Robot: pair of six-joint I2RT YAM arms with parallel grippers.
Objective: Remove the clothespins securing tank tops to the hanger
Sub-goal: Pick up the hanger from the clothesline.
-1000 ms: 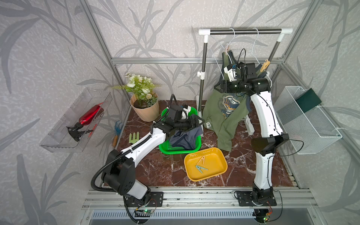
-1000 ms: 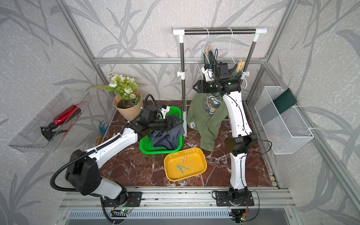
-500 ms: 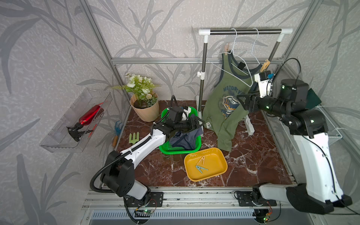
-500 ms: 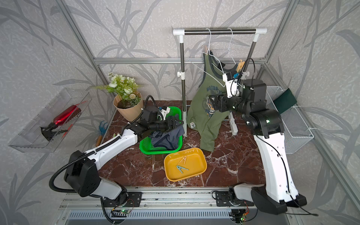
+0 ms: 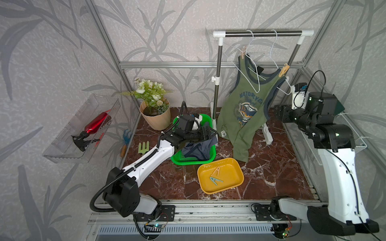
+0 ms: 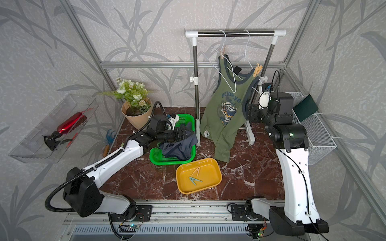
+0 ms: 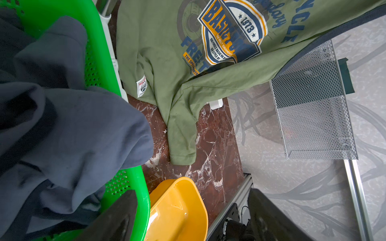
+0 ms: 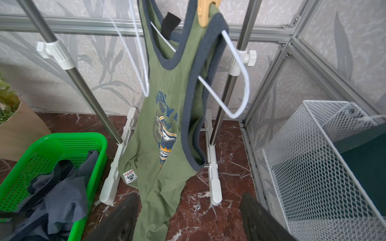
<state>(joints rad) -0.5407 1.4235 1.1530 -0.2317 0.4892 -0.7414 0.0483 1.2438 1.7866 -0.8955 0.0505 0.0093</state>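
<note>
Over the green basket (image 5: 177, 161), left tool (image 7: 192, 208) hangs spread and empty above the slate-blue top (image 5: 198, 149).
Teal pin (image 5: 215, 180) and tan pin (image 5: 216, 170) sit collected in the yellow tray (image 5: 230, 174); pale strap pin (image 5: 242, 54) and orange strap pin (image 5: 284, 70) hold the olive top (image 5: 240, 125) on its hanger (image 8: 247, 83), so right tool (image 8: 190, 210) hovers nearby, spread too.

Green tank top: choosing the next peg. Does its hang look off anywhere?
Yes. The green tank top hangs twisted: the end of a white hanger pokes out through its armhole, and its hem lies bunched on the floor.
</note>
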